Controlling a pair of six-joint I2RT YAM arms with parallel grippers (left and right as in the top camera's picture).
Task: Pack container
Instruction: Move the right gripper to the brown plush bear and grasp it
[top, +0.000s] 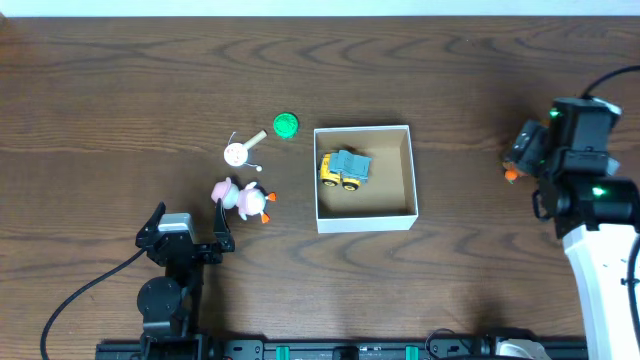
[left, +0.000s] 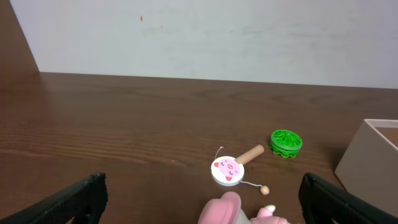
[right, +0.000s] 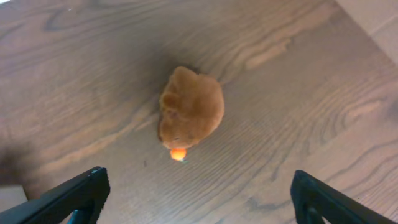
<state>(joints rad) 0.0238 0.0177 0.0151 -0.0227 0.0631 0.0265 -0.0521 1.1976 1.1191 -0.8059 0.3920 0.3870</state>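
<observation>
The container (top: 366, 219), a shallow square box, white outside and brown inside, sits mid-table with a yellow and blue toy truck (top: 345, 170) in it. Its corner shows at the right of the left wrist view (left: 372, 158). Left of it lie a pink toy animal (top: 242, 198), a white pig-face rattle drum (top: 240, 152) and a green round piece (top: 286, 125). My left gripper (top: 188, 226) stands open just short of the pink toy (left: 224, 208). My right gripper (right: 199, 186) hangs open over a brown plush toy (right: 189, 109) with an orange tip at the far right.
The rattle drum (left: 226, 170) and the green piece (left: 286, 142) lie beyond the pink toy in the left wrist view. A pale wall runs behind the table's far edge. Black arm bases and cables line the front edge.
</observation>
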